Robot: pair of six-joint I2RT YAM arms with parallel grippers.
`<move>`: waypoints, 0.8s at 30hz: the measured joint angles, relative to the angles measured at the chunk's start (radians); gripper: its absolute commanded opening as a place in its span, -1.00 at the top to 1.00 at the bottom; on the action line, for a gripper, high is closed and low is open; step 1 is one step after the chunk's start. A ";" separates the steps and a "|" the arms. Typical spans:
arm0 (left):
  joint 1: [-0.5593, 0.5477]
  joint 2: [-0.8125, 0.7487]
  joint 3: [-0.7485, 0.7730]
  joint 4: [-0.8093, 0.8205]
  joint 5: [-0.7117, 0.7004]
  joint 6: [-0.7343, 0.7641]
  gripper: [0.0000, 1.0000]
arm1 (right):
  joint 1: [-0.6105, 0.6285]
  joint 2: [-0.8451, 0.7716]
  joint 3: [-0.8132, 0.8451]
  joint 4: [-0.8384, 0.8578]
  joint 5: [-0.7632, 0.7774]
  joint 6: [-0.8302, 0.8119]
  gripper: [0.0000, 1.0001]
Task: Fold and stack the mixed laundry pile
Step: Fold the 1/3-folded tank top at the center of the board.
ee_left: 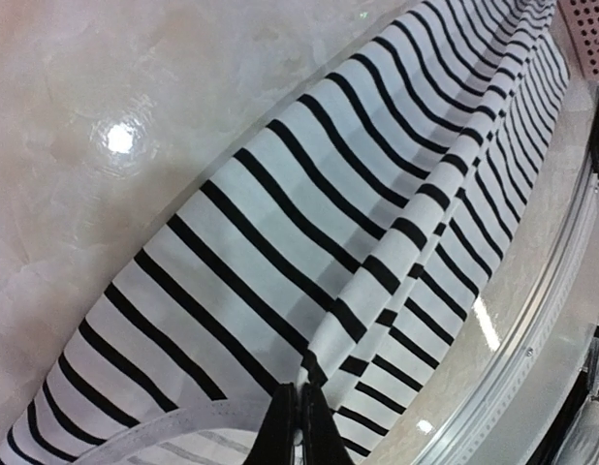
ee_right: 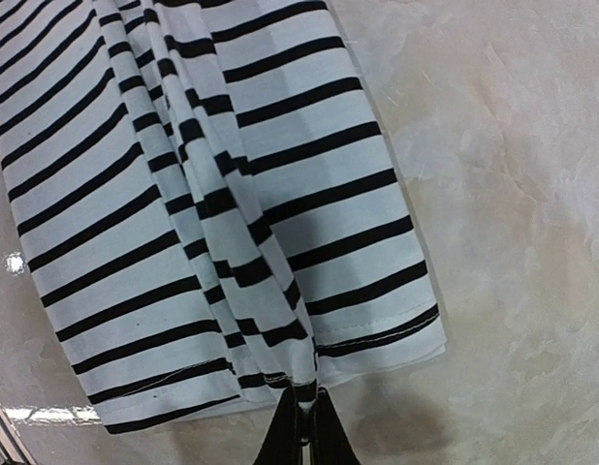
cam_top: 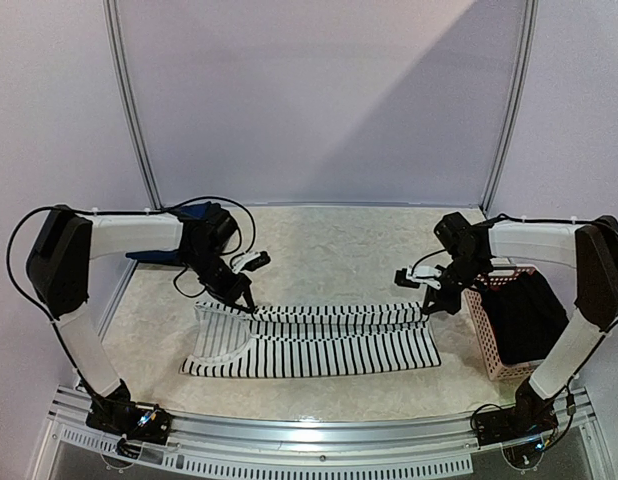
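Note:
The black-and-white striped tank top [cam_top: 319,340] lies spread across the table's middle, its far edge lifted into a ridge between both grippers. My left gripper [cam_top: 251,306] is shut on the ridge's left end, pinching a fold of the striped cloth [ee_left: 377,262] between its fingertips [ee_left: 280,431]. My right gripper [cam_top: 426,310] is shut on the hem at the right end, where the cloth [ee_right: 203,194] bunches at its fingertips [ee_right: 324,426]. Dark garments [cam_top: 524,315] fill the pink basket [cam_top: 486,355] at right; I cannot tell them apart.
The pink slotted basket stands at the table's right, close to my right arm; a corner of it shows in the left wrist view [ee_left: 585,29]. A blue item [cam_top: 194,212] sits behind my left wrist. A metal rail [cam_top: 319,440] runs along the near edge.

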 measured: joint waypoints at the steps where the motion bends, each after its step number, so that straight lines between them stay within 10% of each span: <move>1: -0.001 0.008 0.005 -0.002 -0.008 0.000 1.00 | 0.000 0.003 0.003 0.005 0.005 0.001 0.99; 24: 0.073 0.406 0.604 -0.118 -0.203 0.023 1.00 | -0.045 0.426 0.514 0.109 0.215 0.111 0.99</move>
